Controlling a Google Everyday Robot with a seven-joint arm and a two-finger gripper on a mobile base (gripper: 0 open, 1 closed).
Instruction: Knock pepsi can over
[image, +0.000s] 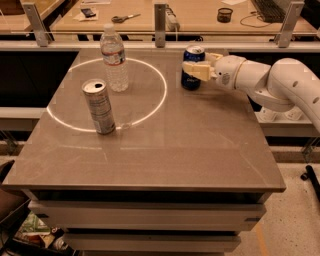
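The pepsi can (190, 81) is dark blue with a silver top and stands upright at the far right of the grey table (165, 150). My gripper (196, 68) reaches in from the right on a white arm (280, 82). It sits at the can's mid height, and its cream-coloured tip lies across the can's front and right side. The can's upper label is partly hidden behind it.
A tall slim silver-grey can (99, 106) stands at the left on a ring of light. A clear plastic water bottle (114, 59) stands behind it. A railing and desks with small items run along the far edge. The table drops off on the right.
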